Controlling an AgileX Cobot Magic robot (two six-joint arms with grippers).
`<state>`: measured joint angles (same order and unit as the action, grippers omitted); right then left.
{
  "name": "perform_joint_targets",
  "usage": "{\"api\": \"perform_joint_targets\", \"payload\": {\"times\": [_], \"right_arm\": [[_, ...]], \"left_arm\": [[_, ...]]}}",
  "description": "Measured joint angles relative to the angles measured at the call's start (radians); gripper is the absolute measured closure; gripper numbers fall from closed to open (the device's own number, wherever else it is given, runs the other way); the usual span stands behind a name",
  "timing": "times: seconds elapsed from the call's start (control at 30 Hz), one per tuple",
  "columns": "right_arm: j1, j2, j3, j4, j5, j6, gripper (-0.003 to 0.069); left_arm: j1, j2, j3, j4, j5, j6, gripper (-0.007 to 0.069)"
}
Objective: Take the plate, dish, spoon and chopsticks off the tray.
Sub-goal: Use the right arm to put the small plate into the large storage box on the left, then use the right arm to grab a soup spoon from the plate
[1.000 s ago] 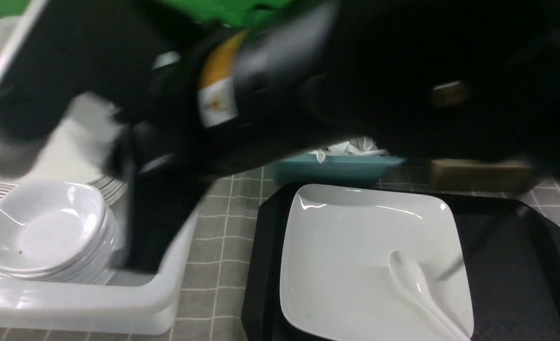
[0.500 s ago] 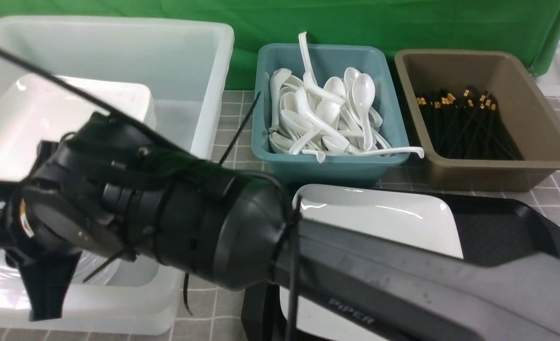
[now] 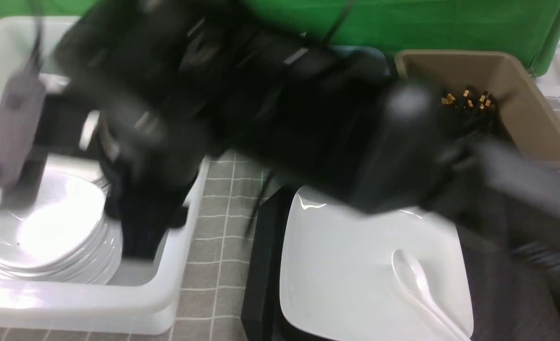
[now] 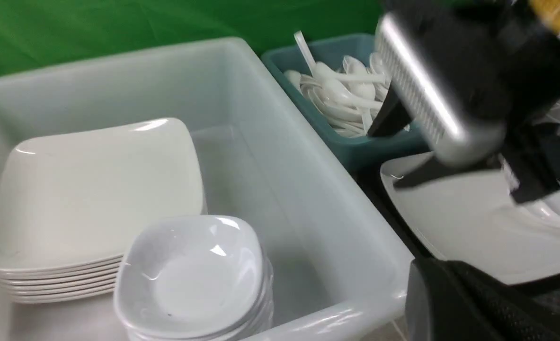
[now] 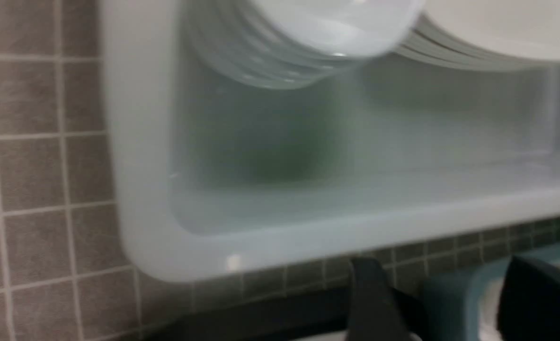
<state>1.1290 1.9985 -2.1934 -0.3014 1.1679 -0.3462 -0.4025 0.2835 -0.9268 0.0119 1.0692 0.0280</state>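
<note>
Right claw (image 5: 450, 289) spread, empty, over white plastic bin. Left claw (image 4: 474, 312): shut, empty. Large glossy white square plate (image 3: 346, 265) on tray, white soup spoon (image 3: 414, 279) loose on top. Risk: if plate lifted first and tilts, spoon likely slides off; glossy rim may slip.

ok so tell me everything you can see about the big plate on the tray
The plate is large, glossy white and square, with rounded corners and a shallow raised rim; it looks like ceramic or melamine. It lies flat and right way up on the left part of the black tray. A white soup spoon rests on its near right area, handle pointing toward the near right corner. The plate's far edge is partly hidden by a blurred robot arm. Nothing visibly grips it.
</note>
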Motion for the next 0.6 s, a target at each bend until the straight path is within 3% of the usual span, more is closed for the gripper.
{"api": "perform_joint_targets", "payload": {"times": [0.13,0.23,0.37,0.47,0.6], "right_arm": [[-0.092,-0.142,0.102,-0.01,0.0,0.175,0.0473],[-0.177,-0.295,0.281,0.017,0.0,0.303,0.0503],[-0.301,-0.499,0.617,0.033,-0.006,0.447,0.045],[-0.392,-0.577,0.894,0.056,-0.053,0.541,0.0362],[-0.477,-0.556,1.157,0.179,-0.205,0.523,0.027]], "left_arm": [[0.0,0.153,-0.001,-0.073,-0.047,0.058,0.0615],[0.0,0.249,-0.001,-0.11,-0.072,0.095,0.0615],[-0.001,0.322,-0.001,-0.171,-0.166,0.146,0.0615],[-0.001,0.355,0.003,-0.271,-0.252,0.244,0.0615],[-0.001,0.398,0.035,-0.402,-0.305,0.358,0.0615]]}}
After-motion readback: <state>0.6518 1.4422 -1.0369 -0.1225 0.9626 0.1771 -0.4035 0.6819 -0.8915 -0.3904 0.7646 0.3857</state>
